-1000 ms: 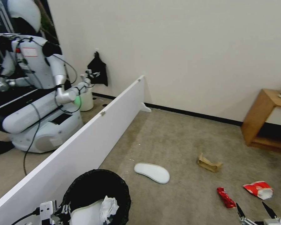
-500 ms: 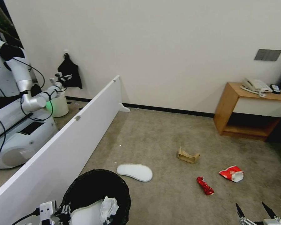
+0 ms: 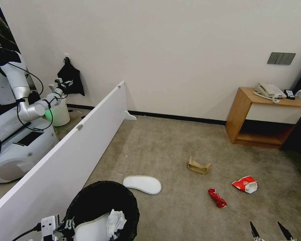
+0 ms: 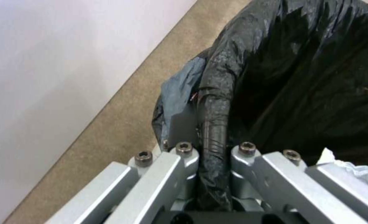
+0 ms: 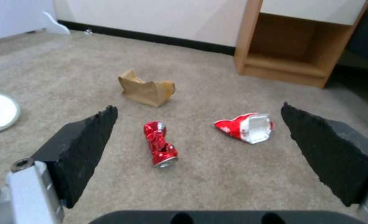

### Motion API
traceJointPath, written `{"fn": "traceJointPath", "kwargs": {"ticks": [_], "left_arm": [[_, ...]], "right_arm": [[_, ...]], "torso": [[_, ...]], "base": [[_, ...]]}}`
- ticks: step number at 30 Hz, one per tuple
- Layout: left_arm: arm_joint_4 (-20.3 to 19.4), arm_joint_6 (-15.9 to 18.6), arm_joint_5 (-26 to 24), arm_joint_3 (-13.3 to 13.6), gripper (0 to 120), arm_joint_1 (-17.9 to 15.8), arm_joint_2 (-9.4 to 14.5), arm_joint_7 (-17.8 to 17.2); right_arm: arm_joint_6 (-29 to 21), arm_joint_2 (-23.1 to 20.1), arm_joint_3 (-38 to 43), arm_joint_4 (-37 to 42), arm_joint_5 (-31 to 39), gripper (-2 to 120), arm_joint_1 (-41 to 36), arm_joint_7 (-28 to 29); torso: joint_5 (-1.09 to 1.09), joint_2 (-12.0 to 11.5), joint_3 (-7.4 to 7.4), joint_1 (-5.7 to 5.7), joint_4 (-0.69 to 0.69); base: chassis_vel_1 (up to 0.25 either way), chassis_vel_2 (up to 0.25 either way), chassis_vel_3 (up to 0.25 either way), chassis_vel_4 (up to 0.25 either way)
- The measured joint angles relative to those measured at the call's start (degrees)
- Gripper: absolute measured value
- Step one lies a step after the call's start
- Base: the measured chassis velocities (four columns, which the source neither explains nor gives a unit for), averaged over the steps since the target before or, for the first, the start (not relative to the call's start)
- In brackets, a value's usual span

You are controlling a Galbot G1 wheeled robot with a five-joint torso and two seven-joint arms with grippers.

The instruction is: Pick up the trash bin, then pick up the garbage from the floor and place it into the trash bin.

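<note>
View is being swung rightward, the floor litter drifting toward 9 o'clock.
The trash bin (image 3: 102, 211) is being clamped by the left gripper (image 4: 212, 174); the right gripper (image 5: 200, 155), jaws apart, is being aimed at the crushed red wrapper (image 5: 160, 143).

You have a black, glossy, crinkled bag over the trash bin (image 3: 102, 204), with a white slipper and a white crumpled tissue (image 3: 115, 222) showing inside it. On the beige carpet (image 3: 164, 150) you see a plain white slipper (image 3: 142, 184), brown folded cardboard (image 3: 198, 166), a shiny red crushed can (image 3: 217, 197), and a red-and-white crushed cup (image 3: 245, 184). Your left pincer (image 4: 212, 155) is silver metal; your right pincer (image 5: 198, 149) has matte black pads.
</note>
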Motion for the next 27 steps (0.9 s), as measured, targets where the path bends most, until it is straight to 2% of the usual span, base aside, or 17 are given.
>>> {"fn": "traceJointPath", "kwargs": {"ticks": [10,27], "left_arm": [[0.02,0.0,0.09,0.06,4,0.0,0.01,0.05],[0.19,-0.01,0.24,0.17,4,-0.06,0.03,0.29]], "right_arm": [[0.08,0.39,0.64,-0.5,2.2,100,0.31,-2.91],[0.08,0.06,0.87,-0.44,2.8,100,0.53,-3.29]], "torso": [[0.0,0.0,0.0,0.0,0.0],[0.0,0.0,0.0,0.0,0.0]], "base": [[0.0,0.0,0.0,0.0],[-0.009,0.006,0.008,-0.008]]}}
